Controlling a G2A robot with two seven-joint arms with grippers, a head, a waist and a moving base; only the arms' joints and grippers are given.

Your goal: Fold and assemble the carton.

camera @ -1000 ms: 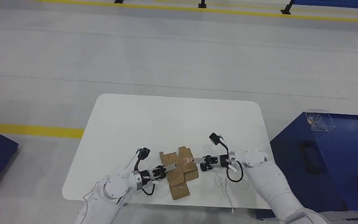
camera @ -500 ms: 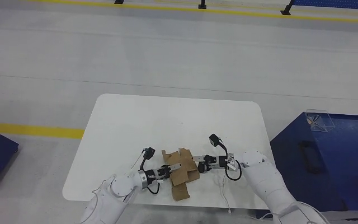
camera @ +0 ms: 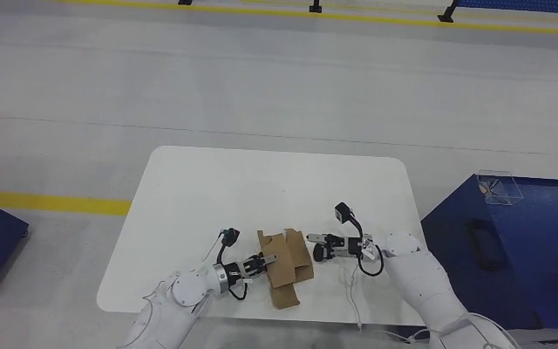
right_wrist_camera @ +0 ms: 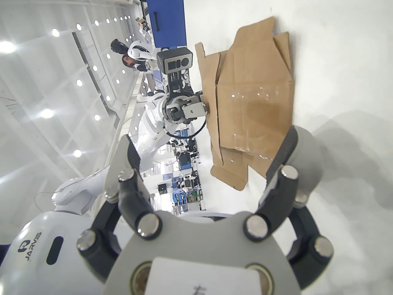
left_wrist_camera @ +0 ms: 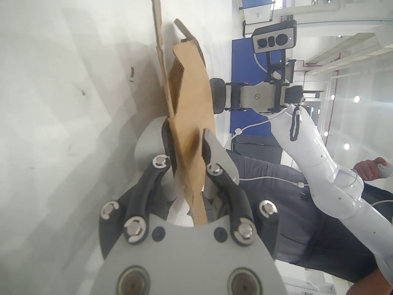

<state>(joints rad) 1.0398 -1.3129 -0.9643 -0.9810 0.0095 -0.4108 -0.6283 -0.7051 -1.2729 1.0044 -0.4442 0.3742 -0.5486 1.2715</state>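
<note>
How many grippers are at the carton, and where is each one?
2. The left gripper is at the left side of the carton, shut on a cardboard panel. The right gripper is at its right side, open, near the edge; whether it touches is unclear.

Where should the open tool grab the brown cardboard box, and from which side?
Probably the free edge of the brown cardboard carton nearest the right tool, approached from that side. That thin edge faces its open jaws, and the left tool pinches the opposite edge.
</note>
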